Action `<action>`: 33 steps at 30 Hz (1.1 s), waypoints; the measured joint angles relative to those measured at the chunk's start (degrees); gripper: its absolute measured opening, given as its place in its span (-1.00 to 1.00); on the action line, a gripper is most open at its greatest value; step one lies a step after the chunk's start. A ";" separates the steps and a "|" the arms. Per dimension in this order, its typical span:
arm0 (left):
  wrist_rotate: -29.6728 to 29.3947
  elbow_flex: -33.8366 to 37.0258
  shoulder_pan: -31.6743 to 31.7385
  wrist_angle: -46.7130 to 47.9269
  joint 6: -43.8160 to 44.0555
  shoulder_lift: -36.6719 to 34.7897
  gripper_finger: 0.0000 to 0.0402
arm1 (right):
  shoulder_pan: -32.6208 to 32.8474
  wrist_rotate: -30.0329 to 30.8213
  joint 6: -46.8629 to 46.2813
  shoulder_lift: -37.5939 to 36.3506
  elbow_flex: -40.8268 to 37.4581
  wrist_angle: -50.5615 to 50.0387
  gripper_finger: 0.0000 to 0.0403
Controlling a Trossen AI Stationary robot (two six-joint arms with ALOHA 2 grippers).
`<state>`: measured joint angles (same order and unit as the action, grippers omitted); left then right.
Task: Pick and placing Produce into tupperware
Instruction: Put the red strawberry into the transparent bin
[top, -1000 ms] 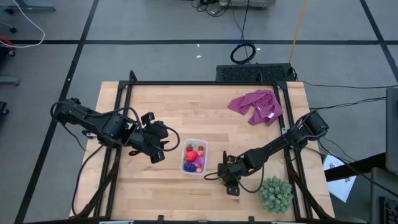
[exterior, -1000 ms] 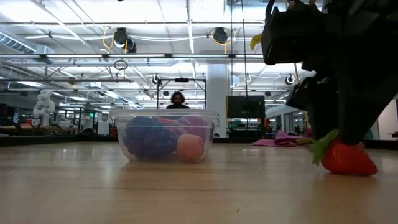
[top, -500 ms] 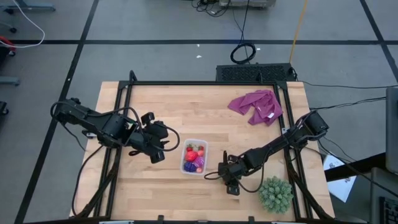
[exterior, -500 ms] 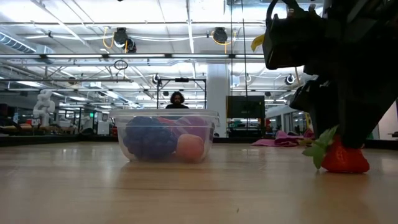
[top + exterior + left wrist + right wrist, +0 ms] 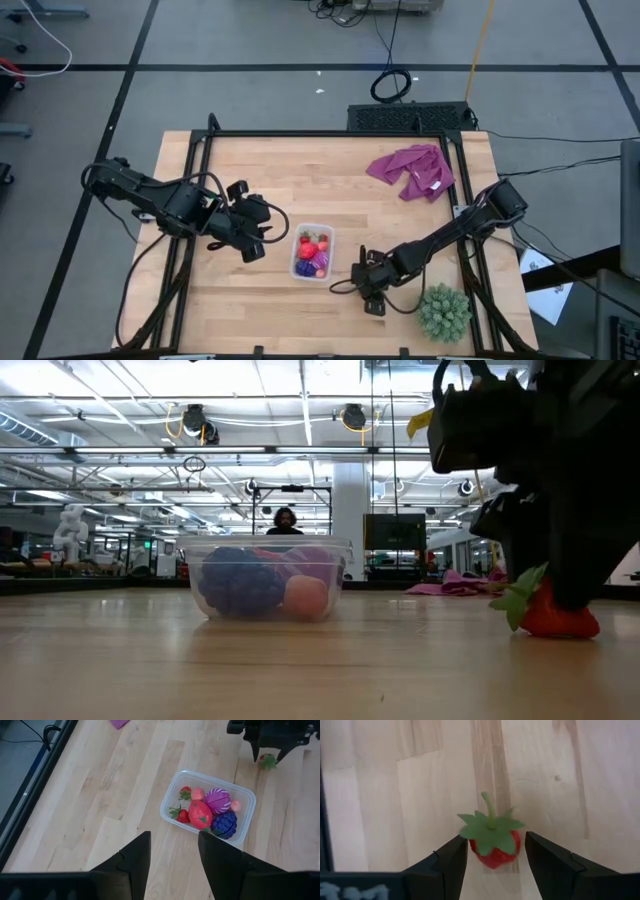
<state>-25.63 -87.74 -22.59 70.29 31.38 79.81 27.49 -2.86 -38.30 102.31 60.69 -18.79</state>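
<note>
A red toy strawberry (image 5: 492, 844) with a green leafy top lies on the table, right of the tupperware. My right gripper (image 5: 494, 836) is open and low over it, one finger on either side, with a thin gap at each. The low view shows the strawberry (image 5: 555, 616) resting on the wood under the gripper (image 5: 560, 560). The clear tupperware (image 5: 312, 252) holds a purple grape bunch, a purple-pink round piece, strawberries and a larger red piece (image 5: 201, 814). My left gripper (image 5: 256, 240) is open and waits left of the tupperware.
A spiky green ball plant (image 5: 443, 312) stands close to the right of my right gripper, near the table's near edge. A purple-pink cloth (image 5: 412, 170) lies at the far right. Bare wood lies between the tupperware and the strawberry. A person (image 5: 285, 520) stands far behind the table.
My right gripper has come down a little toward the table, so its fingers now stand lower around the strawberry and hide more of it in the low view. The left arm and the tupperware have kept still.
</note>
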 joint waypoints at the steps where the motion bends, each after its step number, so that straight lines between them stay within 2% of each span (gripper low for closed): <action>1: 0.00 0.00 0.00 0.01 0.00 0.00 -0.15 | 0.00 0.03 0.18 0.45 0.00 0.00 -0.06; 12: -0.02 0.00 0.00 -0.01 -0.11 0.00 -0.15 | -0.51 -0.06 0.67 1.68 0.15 -1.40 -0.06; 33: -0.07 0.00 0.00 0.07 -0.76 -0.02 -0.15 | -6.23 0.56 7.45 0.97 0.11 -7.80 -0.06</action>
<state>-25.70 -87.74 -22.59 70.36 30.61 79.79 21.25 -2.30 -30.85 103.27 60.80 -26.59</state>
